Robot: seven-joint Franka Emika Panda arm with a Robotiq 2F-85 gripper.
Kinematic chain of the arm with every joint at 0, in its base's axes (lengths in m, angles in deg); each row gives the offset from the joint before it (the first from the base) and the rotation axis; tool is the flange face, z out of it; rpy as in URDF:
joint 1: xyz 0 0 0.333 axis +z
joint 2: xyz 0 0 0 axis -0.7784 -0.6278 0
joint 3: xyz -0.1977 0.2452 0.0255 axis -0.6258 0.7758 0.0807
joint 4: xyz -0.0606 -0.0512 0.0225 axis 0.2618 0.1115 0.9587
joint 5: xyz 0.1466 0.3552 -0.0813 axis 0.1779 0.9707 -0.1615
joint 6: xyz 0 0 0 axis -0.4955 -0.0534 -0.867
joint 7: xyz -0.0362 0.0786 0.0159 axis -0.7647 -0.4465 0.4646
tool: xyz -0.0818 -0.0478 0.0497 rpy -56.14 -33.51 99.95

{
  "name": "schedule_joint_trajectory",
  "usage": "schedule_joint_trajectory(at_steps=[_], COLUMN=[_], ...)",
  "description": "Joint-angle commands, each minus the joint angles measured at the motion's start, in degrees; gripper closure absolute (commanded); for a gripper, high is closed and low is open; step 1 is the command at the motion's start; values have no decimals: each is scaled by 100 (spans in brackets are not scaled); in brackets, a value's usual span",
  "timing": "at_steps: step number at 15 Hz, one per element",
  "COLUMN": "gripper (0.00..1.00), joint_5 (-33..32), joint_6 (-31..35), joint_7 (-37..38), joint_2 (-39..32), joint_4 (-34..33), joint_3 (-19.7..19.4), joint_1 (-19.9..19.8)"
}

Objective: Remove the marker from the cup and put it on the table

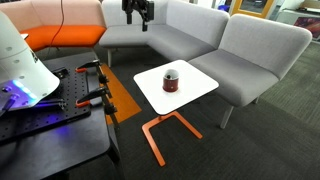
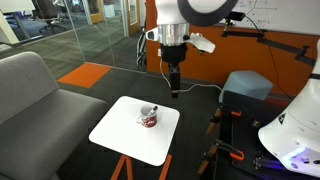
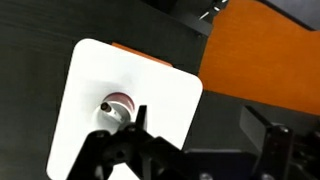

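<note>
The dark red cup [image 1: 172, 78] stands near the middle of the white square table top [image 1: 195, 88] and shows in both exterior views. The marker [image 2: 153, 108] leans inside the cup [image 2: 149, 119], with its tip just above the rim. In the wrist view the cup [image 3: 118, 104] sits on the white table [image 3: 90, 90], left of my fingers. My gripper [image 2: 173, 84] hangs well above the table [image 2: 120, 140]. It is open and empty in the wrist view [image 3: 200, 125], and it also shows at the top of an exterior view [image 1: 138, 14].
A grey corner sofa [image 1: 240, 50] runs behind the table, with an orange seat [image 1: 60, 38] beside it. A black workbench with orange-handled clamps [image 1: 85, 90] stands close to the table's side. The table's orange frame [image 1: 165, 130] rests on dark carpet.
</note>
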State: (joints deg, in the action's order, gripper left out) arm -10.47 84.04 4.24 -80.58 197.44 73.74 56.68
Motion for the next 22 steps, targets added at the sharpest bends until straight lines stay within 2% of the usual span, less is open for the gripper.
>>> schedule_joint_trajectory(at_steps=[1,5,6,8,13,16,19,20,21,22], gripper=[0,0,0,0,0,0,0,4,20,29], joint_5=[-247,-724,-551,-670,-673,-495,-640,-712,-712,-728], joint_6=[16,83,64,63,62,189,281,362,384,387], joint_7=[-481,-115,-320,-225,-225,-569,-486,-425,-453,-454], joint_2=[-1149,-2206,-1903,-2255,-2277,-2562,-2935,-3073,-3212,-3339], joint_4=[-802,-1517,-1243,-1495,-1558,-1691,-1949,-2053,-2181,-2309], joint_3=[11,96,170,185,188,333,342,327,339,346], joint_1=[-202,-310,-399,-409,-409,-595,-693,-704,-753,-784])
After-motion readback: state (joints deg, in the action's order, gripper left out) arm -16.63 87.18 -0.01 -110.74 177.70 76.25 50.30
